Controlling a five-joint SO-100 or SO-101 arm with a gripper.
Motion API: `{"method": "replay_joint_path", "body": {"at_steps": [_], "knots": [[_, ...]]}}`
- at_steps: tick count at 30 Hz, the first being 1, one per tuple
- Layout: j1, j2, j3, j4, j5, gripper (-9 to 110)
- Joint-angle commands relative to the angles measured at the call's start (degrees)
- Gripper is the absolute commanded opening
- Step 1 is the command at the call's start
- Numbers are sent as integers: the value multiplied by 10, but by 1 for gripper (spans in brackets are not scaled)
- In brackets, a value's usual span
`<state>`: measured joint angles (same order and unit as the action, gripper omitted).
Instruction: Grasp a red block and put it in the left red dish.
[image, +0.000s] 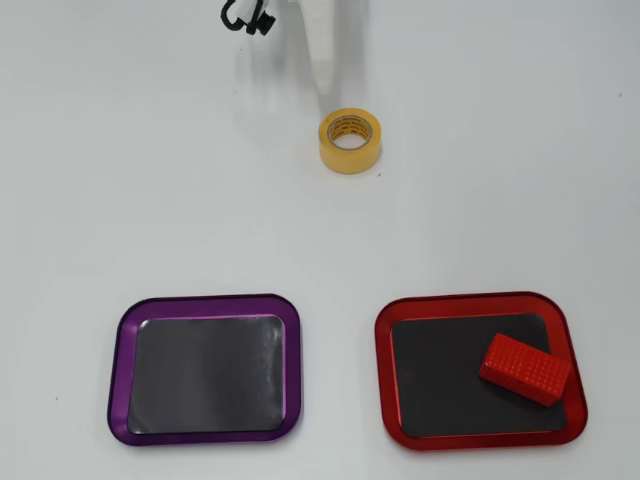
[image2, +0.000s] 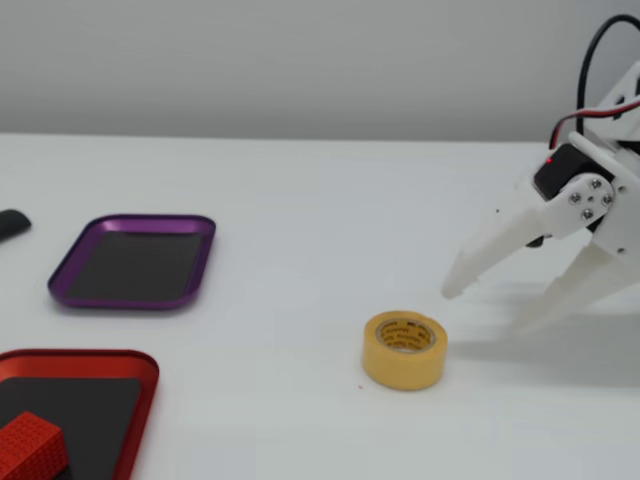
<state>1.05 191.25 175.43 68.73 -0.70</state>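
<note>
The red block (image: 524, 369) lies tilted inside the red dish (image: 472, 303), against its right side in the overhead view. In the fixed view the same red block (image2: 30, 446) and red dish (image2: 100, 356) sit at the bottom left corner. My white gripper (image2: 488, 308) hangs low over the table at the right of that view, open and empty, just beyond the yellow tape roll (image2: 404, 349). From overhead only one pale finger (image: 322, 55) shows at the top edge, behind the tape roll (image: 350, 140).
A purple-rimmed tray (image: 208, 368) with a dark inside sits left of the red dish in the overhead view. A dark object (image2: 12, 222) pokes in at the fixed view's left edge. A black cable (image: 245, 17) hangs at the overhead view's top.
</note>
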Motion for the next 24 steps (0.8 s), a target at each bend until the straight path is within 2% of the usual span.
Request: {"method": "replay_joint_path", "body": {"at_steps": [1, 4, 24], "knots": [[4, 67, 5, 6, 1, 11], [4, 67, 5, 18, 4, -2], [3, 67, 5, 15, 0, 0]]}}
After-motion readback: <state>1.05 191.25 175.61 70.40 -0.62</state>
